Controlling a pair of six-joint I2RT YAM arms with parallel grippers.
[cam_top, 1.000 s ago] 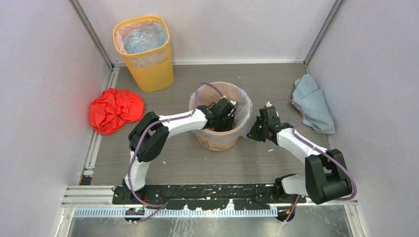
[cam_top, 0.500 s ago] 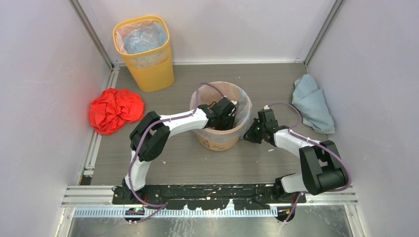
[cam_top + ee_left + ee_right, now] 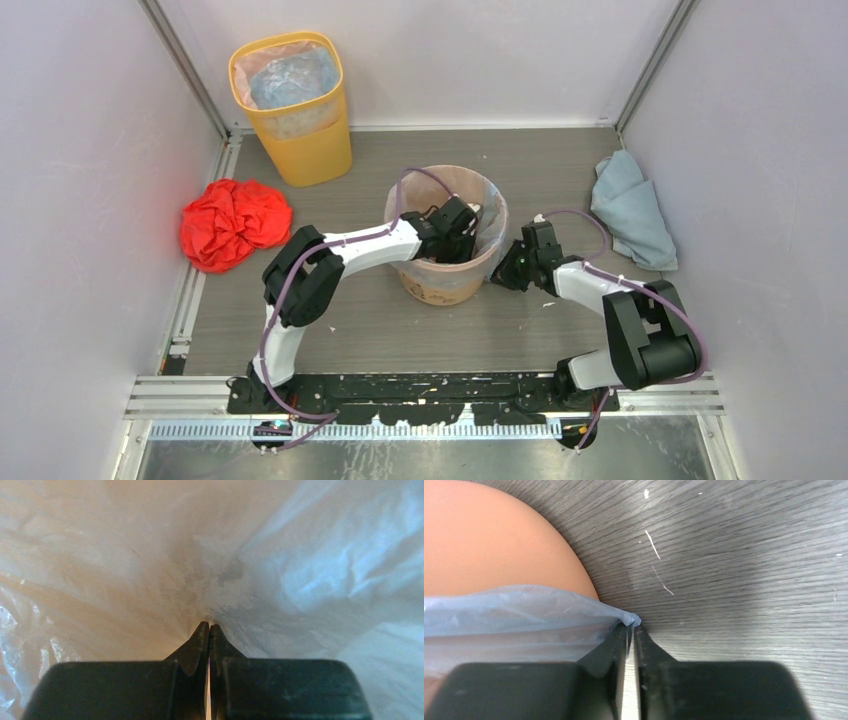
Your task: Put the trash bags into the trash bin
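Note:
The round orange trash bin (image 3: 440, 285) stands mid-floor, lined with a thin translucent trash bag (image 3: 497, 215) folded over its rim. My left gripper (image 3: 462, 240) reaches down inside the bin. In the left wrist view it is (image 3: 209, 626) shut, with bag film (image 3: 300, 565) creasing out from its tips. My right gripper (image 3: 503, 270) is low against the bin's outer right side. In the right wrist view it is (image 3: 632, 627) shut on the bag's bluish edge (image 3: 514, 615), beside the orange wall (image 3: 489, 545).
A taller yellow bin (image 3: 305, 150) with its own liner stands at the back left. A crumpled red bundle (image 3: 233, 222) lies by the left wall. A crumpled pale blue bundle (image 3: 632, 210) lies by the right wall. Grey walls close in on three sides.
My right gripper has moved left and down along the bin's outer side, taking the bag's edge with it. My left gripper has stayed inside the bin.

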